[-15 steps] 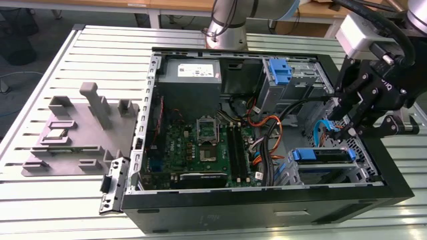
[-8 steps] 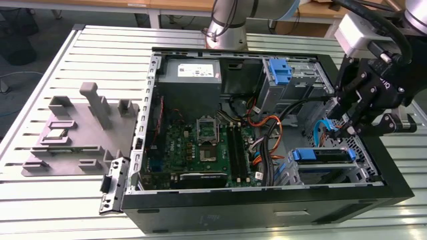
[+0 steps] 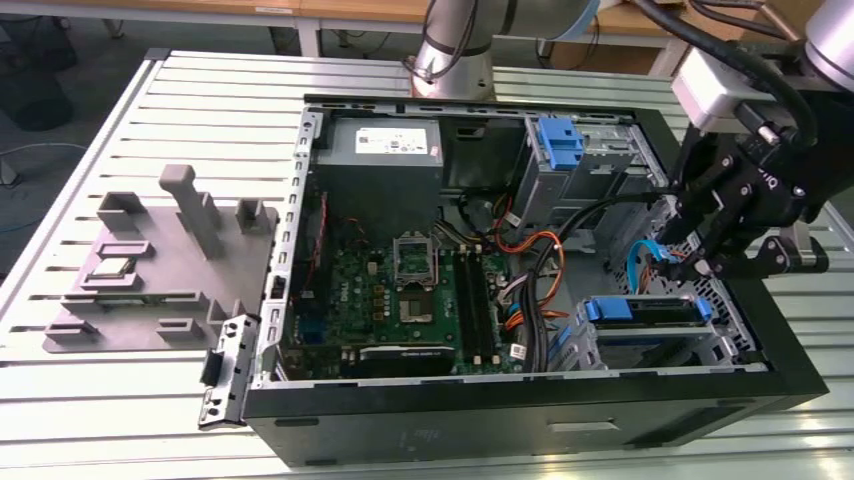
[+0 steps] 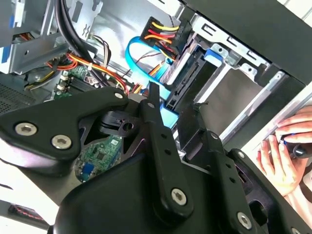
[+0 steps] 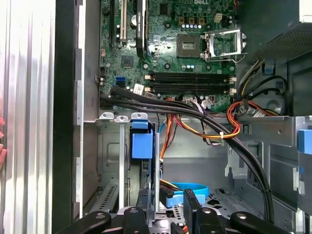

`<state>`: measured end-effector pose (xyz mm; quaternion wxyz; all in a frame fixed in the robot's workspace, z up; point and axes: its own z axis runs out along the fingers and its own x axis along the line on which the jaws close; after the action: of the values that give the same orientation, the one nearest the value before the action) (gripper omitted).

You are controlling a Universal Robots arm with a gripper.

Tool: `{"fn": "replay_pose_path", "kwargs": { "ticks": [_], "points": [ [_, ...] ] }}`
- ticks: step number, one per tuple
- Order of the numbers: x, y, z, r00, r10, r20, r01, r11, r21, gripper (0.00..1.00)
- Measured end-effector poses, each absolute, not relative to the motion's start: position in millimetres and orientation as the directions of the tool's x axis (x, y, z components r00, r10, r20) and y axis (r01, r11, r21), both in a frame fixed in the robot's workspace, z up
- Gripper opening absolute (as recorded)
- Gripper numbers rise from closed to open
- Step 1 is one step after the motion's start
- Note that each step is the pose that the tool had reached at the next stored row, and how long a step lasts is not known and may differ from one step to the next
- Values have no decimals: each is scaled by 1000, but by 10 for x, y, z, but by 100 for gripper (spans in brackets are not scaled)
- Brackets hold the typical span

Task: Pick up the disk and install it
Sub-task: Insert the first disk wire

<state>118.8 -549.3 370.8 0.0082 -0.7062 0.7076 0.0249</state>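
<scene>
The disk [image 3: 645,312], with blue side rails, sits in the drive bay at the corner of the open computer case [image 3: 534,425] on the exterior view's right. In the second wrist view the disk [image 4: 187,78] has a blue tab and a power plug and a light blue cable at its end. My gripper [image 3: 697,268] hangs just above and to the right of it, open, with nothing gripped. In both wrist views the black fingers [image 4: 153,100] [image 5: 191,202] point toward the bay, and the disk's blue rail [image 5: 141,145] lies just beyond them.
A grey power-supply box [image 3: 380,145] and a tall blue latch [image 3: 561,140] stand at the case's far side. The motherboard [image 3: 400,300] and loose cables [image 3: 534,250] fill the middle. A grey fixture [image 3: 147,270] lies on the table at the left. A person's hand [image 4: 287,146] rests outside the case.
</scene>
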Motion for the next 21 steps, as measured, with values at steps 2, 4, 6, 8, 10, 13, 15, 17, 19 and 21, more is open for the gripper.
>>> {"fn": "replay_pose_path", "kwargs": {
  "ticks": [2,4,6,8,10,13,15,17,19,21],
  "points": [
    [1190,-5488,3673,-3,-999,-46,-1000,2,24,42],
    [1191,-5474,3642,-3,-999,-47,-1000,1,24,42],
    [1191,-5458,3630,-3,-999,-47,-1000,1,24,42],
    [1191,-5450,3610,-2,-999,-47,-1000,1,24,42],
    [1191,-5449,3594,-3,-999,-46,-1000,1,24,42],
    [1191,-5449,3595,-3,-999,-46,-1000,1,24,42],
    [1191,-5449,3594,-3,-999,-46,-1000,1,24,42],
    [1191,-5449,3594,-3,-999,-46,-1000,1,24,42],
    [1191,-5449,3594,-3,-999,-46,-1000,1,24,41],
    [1191,-5449,3594,-3,-999,-46,-1000,1,24,28]
  ]
}}
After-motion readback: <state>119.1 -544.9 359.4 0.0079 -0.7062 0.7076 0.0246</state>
